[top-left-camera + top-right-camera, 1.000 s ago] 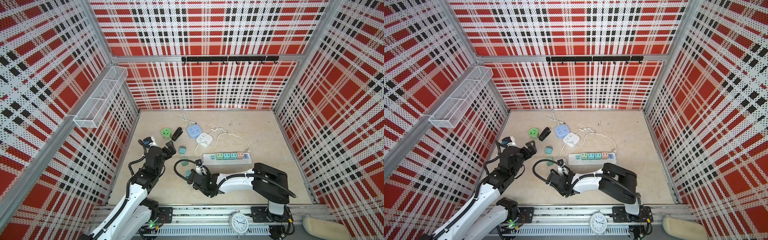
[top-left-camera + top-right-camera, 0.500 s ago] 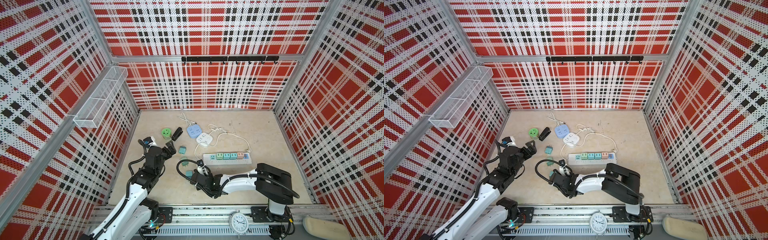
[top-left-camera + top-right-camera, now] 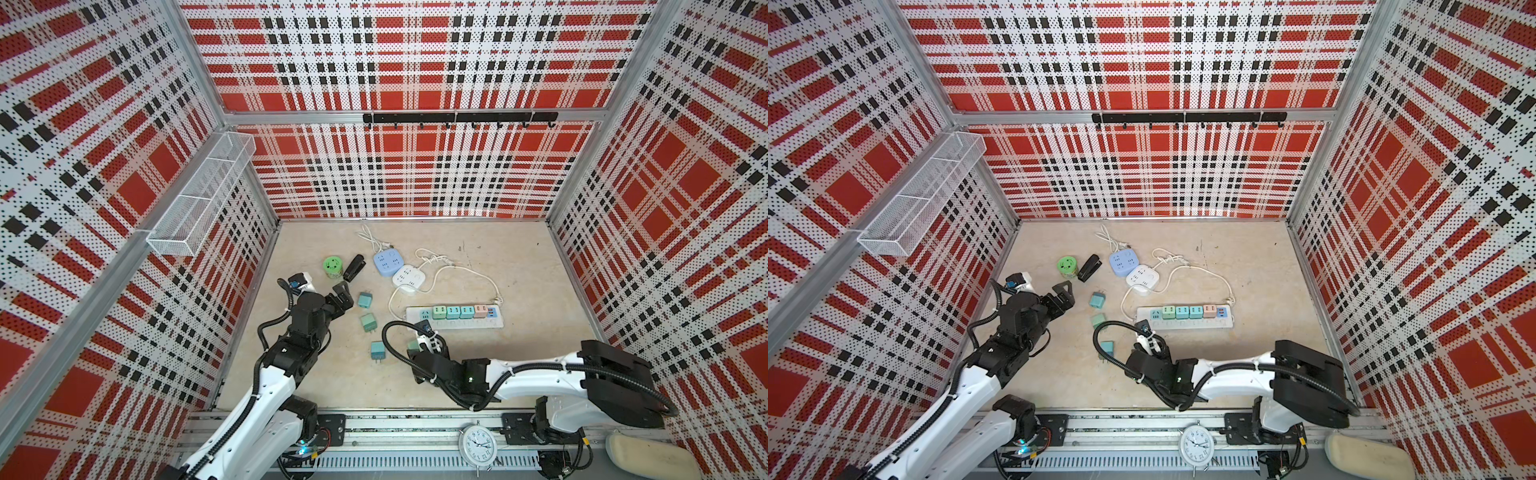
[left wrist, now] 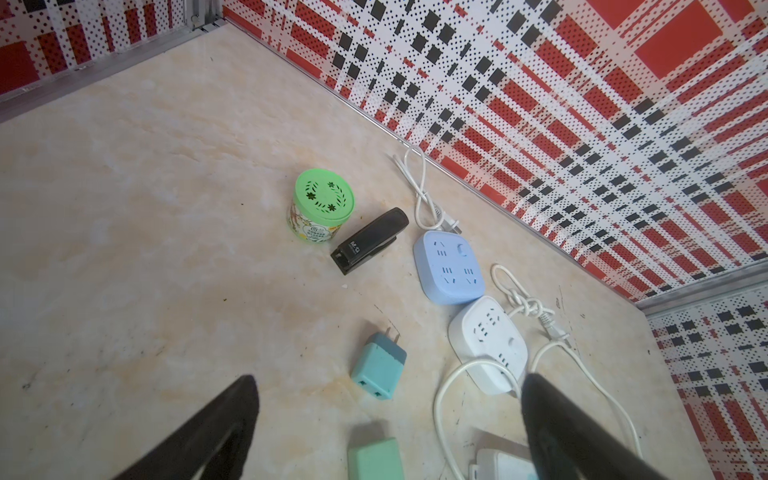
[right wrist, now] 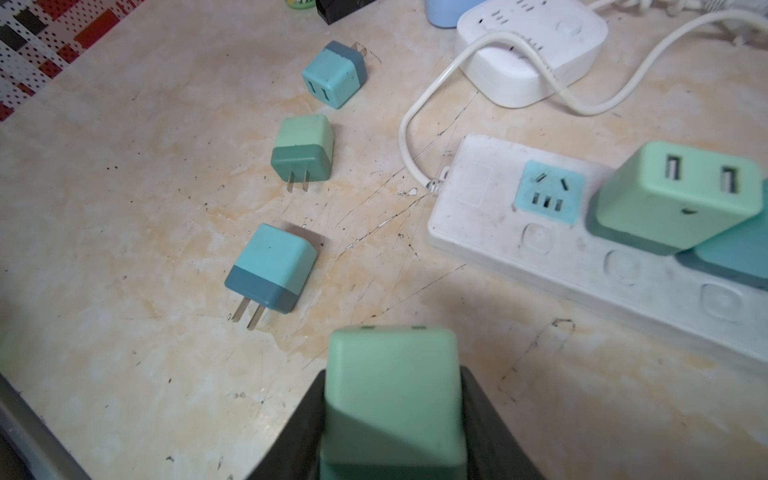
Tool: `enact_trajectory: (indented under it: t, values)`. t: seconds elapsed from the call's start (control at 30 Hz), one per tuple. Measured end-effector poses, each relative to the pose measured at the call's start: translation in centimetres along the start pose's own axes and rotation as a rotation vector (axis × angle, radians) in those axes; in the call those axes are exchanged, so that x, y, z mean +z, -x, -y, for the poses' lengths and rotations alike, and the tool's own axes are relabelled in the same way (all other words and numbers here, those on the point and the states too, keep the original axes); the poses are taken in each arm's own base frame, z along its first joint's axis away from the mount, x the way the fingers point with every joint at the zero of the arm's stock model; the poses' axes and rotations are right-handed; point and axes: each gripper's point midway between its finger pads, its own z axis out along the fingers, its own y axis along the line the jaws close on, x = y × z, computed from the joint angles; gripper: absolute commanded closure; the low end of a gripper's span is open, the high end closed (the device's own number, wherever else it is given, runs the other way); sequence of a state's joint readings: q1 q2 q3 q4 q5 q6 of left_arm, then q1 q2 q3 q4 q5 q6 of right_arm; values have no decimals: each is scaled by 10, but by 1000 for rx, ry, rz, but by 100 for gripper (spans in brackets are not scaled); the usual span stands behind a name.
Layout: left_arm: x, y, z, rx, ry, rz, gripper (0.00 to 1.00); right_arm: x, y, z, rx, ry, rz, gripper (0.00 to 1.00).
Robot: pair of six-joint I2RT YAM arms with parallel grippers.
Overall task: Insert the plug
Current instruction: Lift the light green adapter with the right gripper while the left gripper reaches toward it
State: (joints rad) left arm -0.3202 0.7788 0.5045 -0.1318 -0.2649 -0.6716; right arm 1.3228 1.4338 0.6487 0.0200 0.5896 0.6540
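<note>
The right gripper [image 5: 392, 384] has its jaws closed narrow on a mint-green plug [image 5: 390, 365], one finger pressed against each side. The plug's long axis runs along the fingers. The end with two slots points away from the wrist, the darker band sits back toward it, and the prongs are hidden. In a top view this plug [image 3: 413, 345] sits just beside the cable end of the white power strip [image 3: 453, 325], between the strip and the nearest loose plug. It is lifted off the table [image 3: 519, 270]. The strip lies lengthwise across the table. It has one bare blue socket [image 5: 546, 193] at the cable end and four coloured blocks along the rest: one mint, two teal and one pink, then a flat blue port panel at the far end. Three loose plugs lie flat in a rough line: a teal one [image 5: 334, 75] with its prongs away from the gripper, then a green one [image 5: 302, 149] and a teal one [image 5: 270, 268], both with prongs toward it. The left gripper [image 4: 386, 378] is spread wide above the table and holds nothing. Farther back are two small square socket blocks, one blue [image 4: 451, 266] and one white [image 4: 490, 343], plus one green canister [image 4: 322, 203] and one black stapler [image 4: 370, 239].
</note>
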Motion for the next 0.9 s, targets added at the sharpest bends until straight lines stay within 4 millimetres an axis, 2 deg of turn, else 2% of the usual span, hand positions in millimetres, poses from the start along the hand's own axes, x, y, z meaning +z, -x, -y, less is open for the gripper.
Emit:
enact_trajectory:
  t: [0.27,0.67,0.9]
  values:
    - [0,1,3,-3,-14,2,1,-25,24,7,-7,54,119,77]
    - [4,-6,8,5,-38,-31,1,-31,36,3,-95,89,198,85]
    - [4,-6,15,11,-76,-37,1,-53,69,-1,-164,116,317,88]
